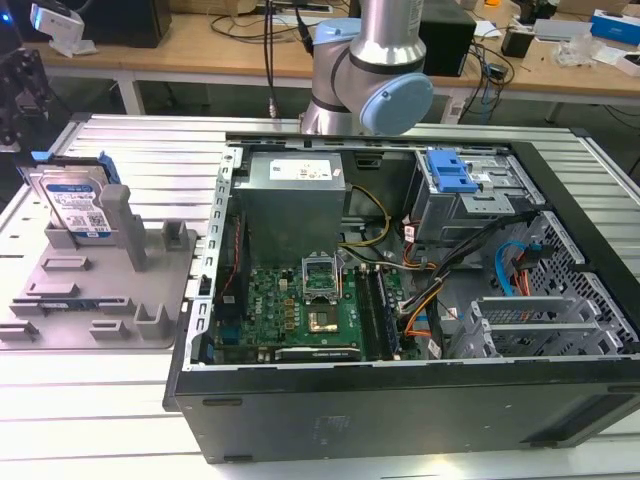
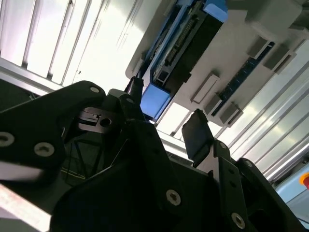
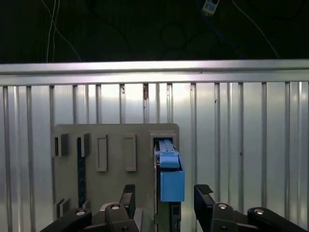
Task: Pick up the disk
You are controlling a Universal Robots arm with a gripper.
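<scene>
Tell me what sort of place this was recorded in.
Most likely a robotics or computer-repair lab. An open computer case lies on a ribbed metal table, a disk stands on edge in a grey holder beside it, and wooden benches behind carry cables and equipment.

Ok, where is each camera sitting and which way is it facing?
Exterior view: off the arm, looking down over the computer case; holder tray and standing disk at the exterior view's left, arm behind.
First wrist view: on the wrist, facing holder tray and disk past the open tool.
Second wrist view: on the wrist, oblique, same tool.
Shared: disk, holder tray.
</scene>
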